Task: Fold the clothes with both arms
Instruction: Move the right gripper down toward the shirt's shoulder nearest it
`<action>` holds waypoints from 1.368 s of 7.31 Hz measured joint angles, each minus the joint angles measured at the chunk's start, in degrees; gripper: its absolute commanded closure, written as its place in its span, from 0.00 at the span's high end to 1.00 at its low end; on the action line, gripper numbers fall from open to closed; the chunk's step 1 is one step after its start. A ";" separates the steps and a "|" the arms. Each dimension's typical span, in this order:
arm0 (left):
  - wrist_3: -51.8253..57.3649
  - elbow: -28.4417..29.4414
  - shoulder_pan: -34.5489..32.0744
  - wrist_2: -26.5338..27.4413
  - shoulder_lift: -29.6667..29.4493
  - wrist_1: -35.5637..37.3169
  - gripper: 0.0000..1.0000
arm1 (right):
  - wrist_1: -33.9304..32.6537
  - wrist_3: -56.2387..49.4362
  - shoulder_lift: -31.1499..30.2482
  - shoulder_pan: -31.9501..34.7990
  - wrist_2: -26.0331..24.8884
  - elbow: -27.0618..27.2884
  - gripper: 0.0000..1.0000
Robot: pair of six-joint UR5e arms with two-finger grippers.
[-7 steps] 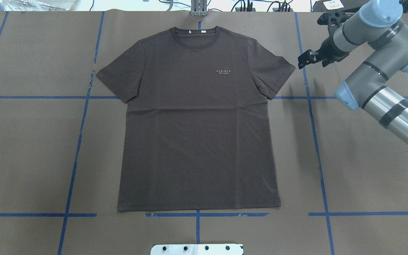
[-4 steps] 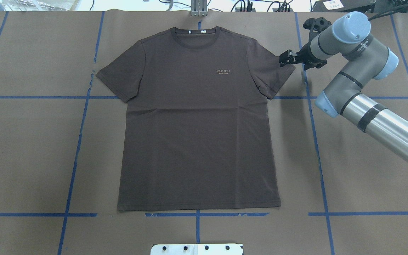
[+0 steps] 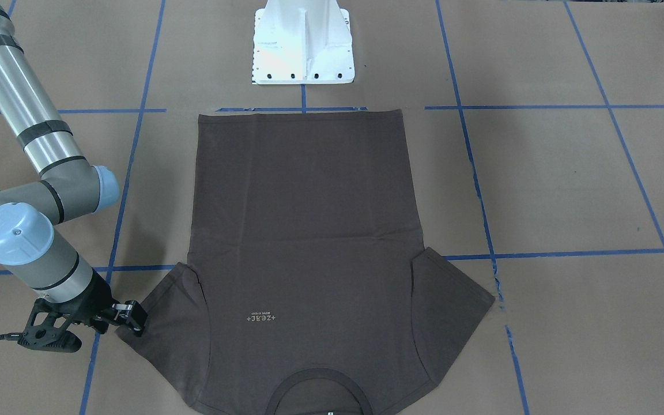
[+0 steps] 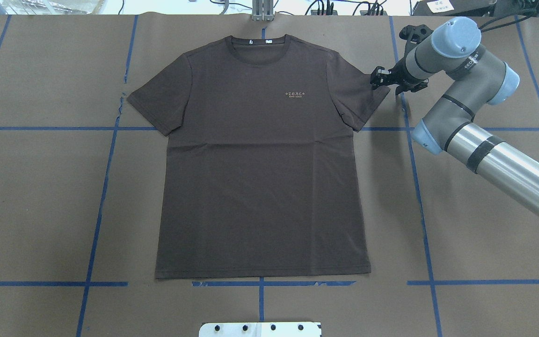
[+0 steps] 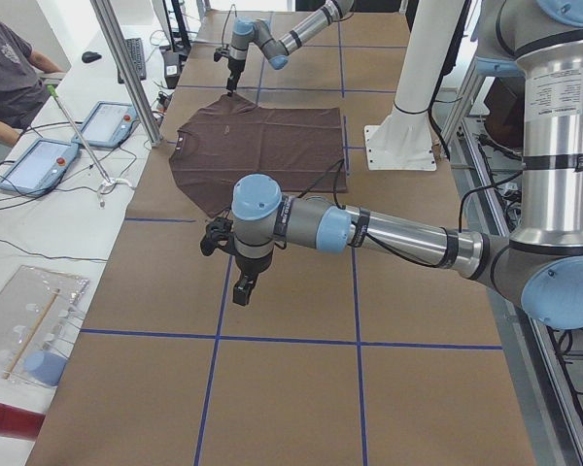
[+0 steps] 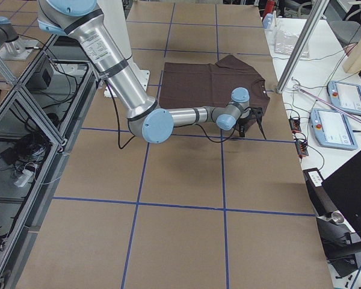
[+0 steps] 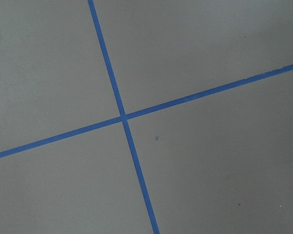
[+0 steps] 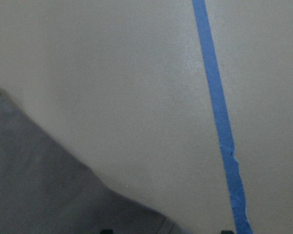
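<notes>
Your T-shirt (image 4: 260, 164) lay flat and front up on the brown tabletop (image 4: 40, 210). Its collar (image 4: 259, 47) pointed away from the robot and its bottom edge was close to the robot's base. So its long way ran straight out from the robot.

Your right arm (image 4: 456, 61) was the near one. Its jaws were low, right at the outer tip of the sleeve (image 4: 367, 93) on the robot's right side. The wrist camera showed the two jaw tips apart, so they were open and held nothing. The rest of the shirt lay toward the middle from there.

Your left arm (image 5: 311, 225) hung over bare tabletop with blue tape (image 7: 122, 117), well apart from the shirt. I could not tell if its jaws were open or closed.

I think the next move would be to close on that sleeve tip.
</notes>
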 measured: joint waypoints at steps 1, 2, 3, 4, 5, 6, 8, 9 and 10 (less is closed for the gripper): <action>0.00 -0.23 -0.02 -0.02 -0.02 0.02 1.00 | -0.09 0.20 0.07 -0.04 -0.01 -0.05 0.00; 0.00 -0.58 -0.03 -0.06 -0.01 0.06 1.00 | -1.02 0.50 0.78 -0.17 0.06 -0.08 0.00; 0.00 -0.74 -0.04 -0.10 0.02 0.08 1.00 | -3.06 0.87 2.29 -0.19 0.05 0.01 0.00; 0.00 -0.77 -0.04 -0.12 0.04 0.08 1.00 | -4.79 1.10 3.51 -0.16 0.07 0.22 0.00; 0.00 -0.77 -0.03 -0.12 0.05 0.09 1.00 | -5.61 1.31 4.13 -0.15 0.08 0.57 0.00; 0.00 -0.77 -0.03 -0.40 0.05 0.11 1.00 | -5.96 1.49 4.40 -0.29 0.08 0.98 0.00; -0.06 -0.80 -0.06 -1.77 0.11 0.22 1.00 | -6.09 1.91 4.50 -0.80 0.08 1.26 0.00; -0.08 -0.81 -0.04 -2.09 0.13 0.25 1.00 | -6.10 2.14 4.46 -0.93 0.10 1.36 0.00; -0.08 -0.79 -0.02 -2.22 0.14 0.26 1.00 | -6.10 2.06 4.32 -0.92 0.14 1.56 0.31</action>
